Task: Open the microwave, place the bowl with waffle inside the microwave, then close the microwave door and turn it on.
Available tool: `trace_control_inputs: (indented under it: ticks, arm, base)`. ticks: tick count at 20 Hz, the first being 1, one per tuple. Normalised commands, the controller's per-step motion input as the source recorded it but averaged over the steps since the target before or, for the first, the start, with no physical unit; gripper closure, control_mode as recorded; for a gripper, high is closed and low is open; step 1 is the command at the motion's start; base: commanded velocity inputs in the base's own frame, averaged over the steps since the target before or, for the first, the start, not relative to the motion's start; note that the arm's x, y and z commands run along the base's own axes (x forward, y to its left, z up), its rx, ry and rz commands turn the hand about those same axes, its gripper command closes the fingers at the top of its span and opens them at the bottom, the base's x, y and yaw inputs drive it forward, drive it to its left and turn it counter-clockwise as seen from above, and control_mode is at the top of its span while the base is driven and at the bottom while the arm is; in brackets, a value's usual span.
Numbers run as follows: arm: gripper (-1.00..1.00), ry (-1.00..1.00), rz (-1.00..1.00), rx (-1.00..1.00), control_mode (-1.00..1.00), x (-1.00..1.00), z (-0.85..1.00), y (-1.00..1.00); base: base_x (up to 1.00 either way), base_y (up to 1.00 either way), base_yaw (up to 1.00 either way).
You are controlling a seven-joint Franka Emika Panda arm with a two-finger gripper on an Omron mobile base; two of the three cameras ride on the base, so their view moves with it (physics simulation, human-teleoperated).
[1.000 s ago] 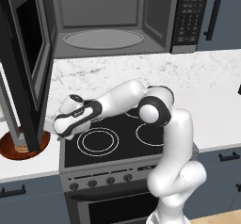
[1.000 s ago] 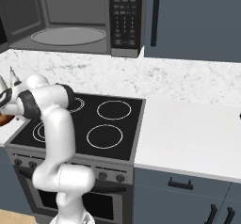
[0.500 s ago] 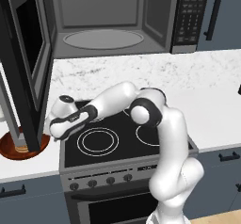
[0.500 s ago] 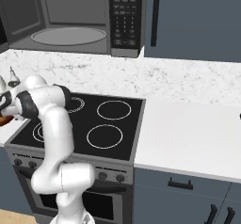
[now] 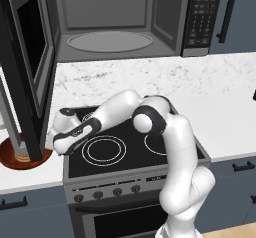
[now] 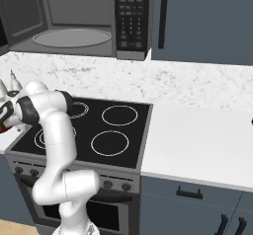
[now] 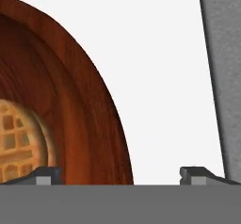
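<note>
The microwave (image 5: 115, 22) stands open, its grey cavity and glass turntable (image 5: 110, 41) bare. The microwave door (image 5: 30, 67) is swung out to the left. Below it, on the white counter, sits the reddish-brown bowl (image 5: 20, 156), partly hidden behind the door's lower edge. In the hand view the bowl (image 7: 70, 115) holds the golden waffle (image 7: 19, 140). My gripper (image 5: 56, 142) hangs low beside the bowl, open. Its fingers straddle the bowl's rim (image 7: 121, 176): one tip is over the inside, the other over the bare counter.
The black four-ring stove (image 5: 125, 149) lies under my forearm. The keypad (image 5: 200, 12) is on the microwave's right side. White counter (image 6: 197, 140) stretches right of the stove. Small white bottles (image 6: 12, 81) stand at the far left. A grey edge (image 7: 221, 77) borders the hand view's right.
My hand has swung left and down across the stove's corner toward the bowl. The jaws have stayed open and the door has not moved.
</note>
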Motion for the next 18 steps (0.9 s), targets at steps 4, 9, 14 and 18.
trace_control_inputs:
  ticks: [4, 9, 14, 18]
  arm:
    - [1.00, 0.00, -0.01, -0.04, -1.00, 0.00, -0.13, 0.07]
    - [1.00, 0.00, -0.02, 0.00, -1.00, 0.00, -0.03, 0.00]
    - [1.00, 0.00, -0.09, 0.01, -1.00, 0.00, 0.00, -0.12]
    - [1.00, 0.00, -0.18, 0.12, -1.00, 0.00, 0.37, -0.64]
  base:
    - [0.00, 0.00, 0.00]
    - [0.00, 0.00, 0.00]
    - [0.00, 0.00, 0.00]
    - [0.00, 0.00, 0.00]
